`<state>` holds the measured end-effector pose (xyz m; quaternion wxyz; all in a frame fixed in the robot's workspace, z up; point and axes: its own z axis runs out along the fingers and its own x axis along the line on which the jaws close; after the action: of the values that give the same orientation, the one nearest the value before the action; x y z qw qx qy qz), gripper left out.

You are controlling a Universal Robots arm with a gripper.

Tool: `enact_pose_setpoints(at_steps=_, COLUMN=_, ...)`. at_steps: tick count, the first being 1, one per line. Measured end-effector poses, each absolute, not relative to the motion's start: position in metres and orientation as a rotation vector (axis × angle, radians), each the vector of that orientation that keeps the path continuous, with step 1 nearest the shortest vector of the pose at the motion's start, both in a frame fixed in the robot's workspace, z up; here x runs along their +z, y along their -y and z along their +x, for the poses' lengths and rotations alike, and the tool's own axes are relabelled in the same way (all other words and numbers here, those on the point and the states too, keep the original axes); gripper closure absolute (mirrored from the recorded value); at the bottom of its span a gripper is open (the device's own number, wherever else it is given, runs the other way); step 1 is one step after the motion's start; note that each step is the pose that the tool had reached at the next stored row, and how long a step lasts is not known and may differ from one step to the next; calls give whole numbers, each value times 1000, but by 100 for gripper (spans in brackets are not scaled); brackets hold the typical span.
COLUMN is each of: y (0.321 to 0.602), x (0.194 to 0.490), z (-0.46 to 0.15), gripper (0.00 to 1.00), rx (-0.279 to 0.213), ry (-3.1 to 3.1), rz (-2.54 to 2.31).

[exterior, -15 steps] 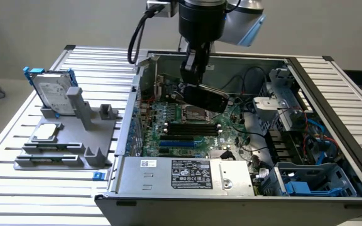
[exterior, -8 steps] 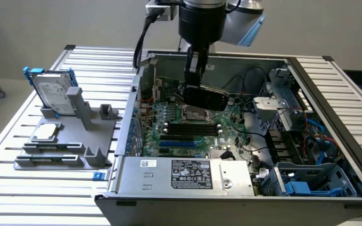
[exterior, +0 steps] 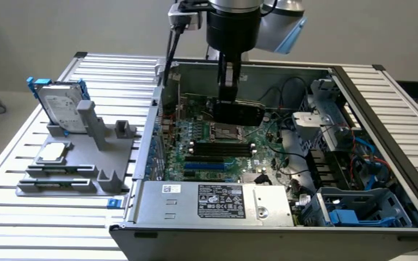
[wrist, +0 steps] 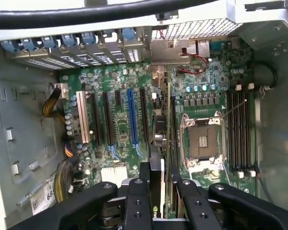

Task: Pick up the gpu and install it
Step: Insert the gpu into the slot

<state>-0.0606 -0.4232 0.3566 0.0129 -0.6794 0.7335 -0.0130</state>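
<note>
The jaws hold the gpu (exterior: 239, 112) upright over the motherboard (exterior: 194, 134); whether its lower edge meets a slot is hidden.

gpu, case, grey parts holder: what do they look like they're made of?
gpu: glossy black shroud, likely plastic; faint highlights on it.
computer case: bare grey sheet metal, dull sheen, folded edges.
grey parts holder: matte, uniform grey, probably plastic, maybe printed.

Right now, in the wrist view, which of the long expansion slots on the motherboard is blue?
The blue slot stands near the middle of the row. Its neighbour on each side is black.
</note>
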Motion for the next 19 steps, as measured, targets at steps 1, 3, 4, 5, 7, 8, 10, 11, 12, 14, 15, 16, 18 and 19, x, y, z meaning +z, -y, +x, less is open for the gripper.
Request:
enact_pose_setpoints(at_steps=1, y=423, x=357, z=-61, gripper=74, rx=-56, ry=-2268, rz=-2120)
enact_pose_setpoints(at_steps=3, y=423, x=356, z=-61, gripper=74, rx=-93, ry=-2235, rz=-2114)
enact_pose_setpoints(at_steps=4, y=423, x=356, z=-61, gripper=74, rx=-109, ry=-2225, rz=-2108)
enact_pose_setpoints(at_steps=5, y=422, x=356, z=-62, gripper=74, rx=-116, ry=-2220, rz=-2105)
enact_pose_setpoints(at_steps=7, y=422, x=355, z=-66, gripper=74, rx=-122, ry=-2215, rz=-2103)
enact_pose_setpoints(at_steps=8, y=422, x=354, z=-69, gripper=74, rx=-123, ry=-2214, rz=-2103)
enact_pose_setpoints(at_steps=10, y=422, x=353, z=-72, gripper=74, rx=-123, ry=-2214, rz=-2103)
enact_pose_setpoints(at_steps=11, y=422, x=352, z=-73, gripper=74, rx=-123, ry=-2214, rz=-2103)
enact_pose_setpoints(at_steps=12, y=422, x=351, z=-74, gripper=74, rx=-123, ry=-2214, rz=-2103)
enact_pose_setpoints(at_steps=14, y=422, x=348, z=-74, gripper=74, rx=-123, ry=-2214, rz=-2103)
enact_pose_setpoints(at_steps=15, y=422, x=347, z=-75, gripper=74, rx=-123, ry=-2214, rz=-2103)
enact_pose_setpoints(at_steps=16, y=422, x=345, z=-76, gripper=74, rx=-123, ry=-2214, rz=-2103)
enact_pose_setpoints(at_steps=18, y=422, x=342, z=-78, gripper=74, rx=-123, ry=-2215, rz=-2103)
enact_pose_setpoints(at_steps=19, y=422, x=341, z=-79, gripper=74, rx=-122, ry=-2215, rz=-2103)
